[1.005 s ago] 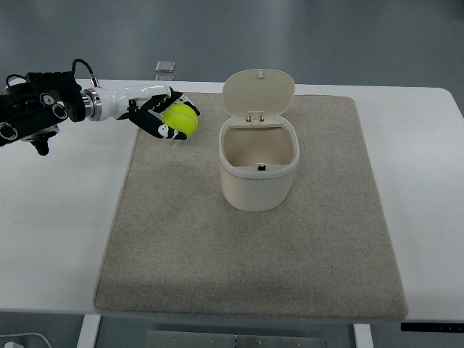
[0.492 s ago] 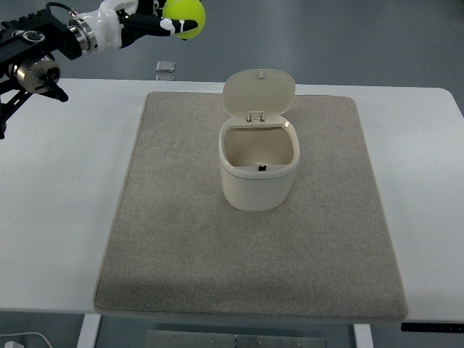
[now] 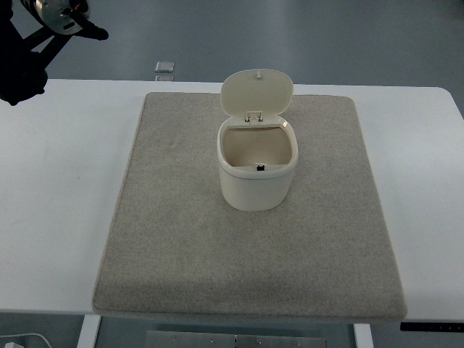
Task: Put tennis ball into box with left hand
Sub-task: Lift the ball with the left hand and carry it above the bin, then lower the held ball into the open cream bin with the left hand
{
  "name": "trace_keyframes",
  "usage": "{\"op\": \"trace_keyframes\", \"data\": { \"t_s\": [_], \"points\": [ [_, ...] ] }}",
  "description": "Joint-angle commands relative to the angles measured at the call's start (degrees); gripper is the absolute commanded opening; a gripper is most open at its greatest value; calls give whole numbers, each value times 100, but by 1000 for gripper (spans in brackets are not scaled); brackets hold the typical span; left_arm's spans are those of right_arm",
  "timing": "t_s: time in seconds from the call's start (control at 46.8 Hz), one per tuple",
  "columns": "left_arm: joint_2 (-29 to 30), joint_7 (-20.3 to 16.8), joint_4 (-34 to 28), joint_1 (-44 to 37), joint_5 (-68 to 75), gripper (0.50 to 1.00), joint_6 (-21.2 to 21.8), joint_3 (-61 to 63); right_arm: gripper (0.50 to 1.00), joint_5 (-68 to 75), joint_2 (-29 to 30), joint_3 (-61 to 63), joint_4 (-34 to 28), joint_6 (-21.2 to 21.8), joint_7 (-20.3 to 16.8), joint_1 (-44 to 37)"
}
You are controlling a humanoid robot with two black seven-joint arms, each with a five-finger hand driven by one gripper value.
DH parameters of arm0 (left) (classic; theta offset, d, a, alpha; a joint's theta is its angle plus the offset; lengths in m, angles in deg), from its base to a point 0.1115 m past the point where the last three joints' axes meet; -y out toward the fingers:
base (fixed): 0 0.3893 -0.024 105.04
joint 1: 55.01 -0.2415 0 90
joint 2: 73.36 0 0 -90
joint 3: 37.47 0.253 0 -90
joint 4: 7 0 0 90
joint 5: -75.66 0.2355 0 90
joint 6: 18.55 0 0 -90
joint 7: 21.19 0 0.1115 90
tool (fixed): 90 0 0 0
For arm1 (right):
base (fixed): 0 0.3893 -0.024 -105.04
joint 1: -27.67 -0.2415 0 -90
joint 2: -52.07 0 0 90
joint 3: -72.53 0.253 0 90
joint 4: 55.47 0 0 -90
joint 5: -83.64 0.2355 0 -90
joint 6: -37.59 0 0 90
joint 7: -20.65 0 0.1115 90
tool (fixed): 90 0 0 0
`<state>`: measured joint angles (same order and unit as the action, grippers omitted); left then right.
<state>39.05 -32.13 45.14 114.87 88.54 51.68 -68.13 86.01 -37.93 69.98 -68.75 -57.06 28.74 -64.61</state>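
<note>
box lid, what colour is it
Cream, matching the box. The lid stands open and shows plainly in the top view.

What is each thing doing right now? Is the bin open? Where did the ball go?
Cream plastic box with hinged lid: lid flipped up and open, nothing visible inside, standing upright on the mat.
Beige carpet mat: lying flat on the white table.
Yellow tennis ball: not in view.
Black left arm: raised at the top left corner; robot hand out of the picture.
Small grey object: resting at the table's far edge.
</note>
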Motion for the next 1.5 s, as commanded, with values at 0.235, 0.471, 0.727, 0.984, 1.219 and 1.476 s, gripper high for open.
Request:
{"op": "trace_keyframes", "data": {
  "t_s": [0.235,0.471,0.727,0.984,1.219,1.476],
  "points": [
    [26,39,1289,63,311,500,43,807,938,0,0,0,0,0,0,-1],
    [237,39,1966,1,592,500,78,1467,938,0,0,0,0,0,0,-1],
    [563,39,2608,1,795,500,60,1757,938,0,0,0,9,0,0,-1],
    [721,48,2836,10,830,500,16,2152,938,0,0,0,0,0,0,-1],
    [1055,57,2837,89,847,500,16,2776,938,0,0,0,0,0,0,-1],
    [1292,57,2872,89,1005,500,-1,2864,938,0,0,0,0,0,0,-1]
  ]
}}
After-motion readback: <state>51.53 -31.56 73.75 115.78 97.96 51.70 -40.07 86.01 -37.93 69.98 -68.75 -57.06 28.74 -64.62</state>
